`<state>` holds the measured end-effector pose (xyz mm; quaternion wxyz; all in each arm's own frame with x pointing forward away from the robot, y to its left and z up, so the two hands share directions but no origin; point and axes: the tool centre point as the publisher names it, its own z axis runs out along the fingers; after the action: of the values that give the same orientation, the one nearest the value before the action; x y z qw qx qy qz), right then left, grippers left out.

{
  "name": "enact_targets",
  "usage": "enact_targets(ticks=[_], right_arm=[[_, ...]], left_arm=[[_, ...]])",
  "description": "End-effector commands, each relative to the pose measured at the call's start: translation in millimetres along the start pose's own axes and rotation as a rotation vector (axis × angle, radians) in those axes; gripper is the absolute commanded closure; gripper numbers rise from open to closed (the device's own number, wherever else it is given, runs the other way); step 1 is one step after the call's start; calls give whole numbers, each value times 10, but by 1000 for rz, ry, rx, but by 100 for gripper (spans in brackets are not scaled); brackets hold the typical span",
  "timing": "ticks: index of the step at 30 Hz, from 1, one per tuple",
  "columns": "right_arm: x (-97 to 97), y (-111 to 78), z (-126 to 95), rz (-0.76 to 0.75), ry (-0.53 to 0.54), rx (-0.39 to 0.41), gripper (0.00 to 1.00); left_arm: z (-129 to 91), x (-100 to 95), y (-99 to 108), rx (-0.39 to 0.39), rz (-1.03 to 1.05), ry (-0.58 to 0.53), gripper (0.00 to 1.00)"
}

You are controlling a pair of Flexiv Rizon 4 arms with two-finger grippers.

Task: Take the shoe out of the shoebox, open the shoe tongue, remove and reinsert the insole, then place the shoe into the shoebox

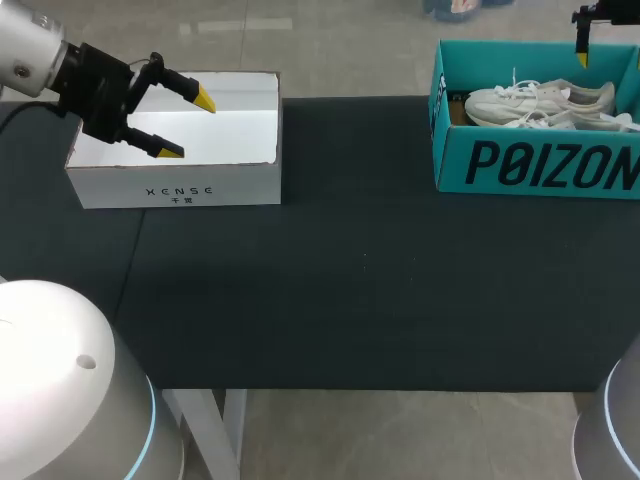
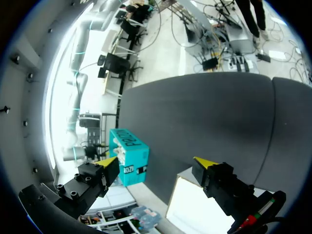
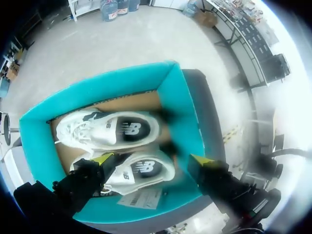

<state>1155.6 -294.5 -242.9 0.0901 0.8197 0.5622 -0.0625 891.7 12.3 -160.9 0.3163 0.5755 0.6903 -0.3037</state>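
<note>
The left gripper (image 1: 188, 126) is held wide open, and nothing is gripped between its fingers. It is held over a white box (image 1: 180, 186) at the far left of the dark table (image 1: 350, 290). The right gripper (image 3: 152, 159) is spread open too, with nothing caught in it. It is held above the blue-green shoebox (image 3: 179, 97) at the far right. Two white shoes (image 3: 111, 130) are laid side by side inside the shoebox.

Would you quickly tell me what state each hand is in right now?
Left hand: open, empty, over the white box.
Right hand: open, empty, above the shoebox.
</note>
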Motion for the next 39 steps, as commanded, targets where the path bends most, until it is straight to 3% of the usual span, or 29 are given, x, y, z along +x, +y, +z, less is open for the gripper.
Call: enact_targets(ticks=[1, 18, 31, 36, 39], right_arm=[[-40, -255, -47, 1, 5, -108, 0], [-40, -255, -47, 1, 5, -108, 0], [-160, -1144, -107, -263, 129, -55, 0], [-128, -1509, -64, -430, 91, -88, 0], [-111, -1641, 37, -446, 61, -77, 0]], left_arm=[[-2, -4, 2, 0, 0, 4, 0], [-2, -4, 2, 0, 0, 4, 0], [-2, -4, 2, 0, 0, 4, 0], [-2, -4, 2, 0, 0, 4, 0], [-2, -4, 2, 0, 0, 4, 0]])
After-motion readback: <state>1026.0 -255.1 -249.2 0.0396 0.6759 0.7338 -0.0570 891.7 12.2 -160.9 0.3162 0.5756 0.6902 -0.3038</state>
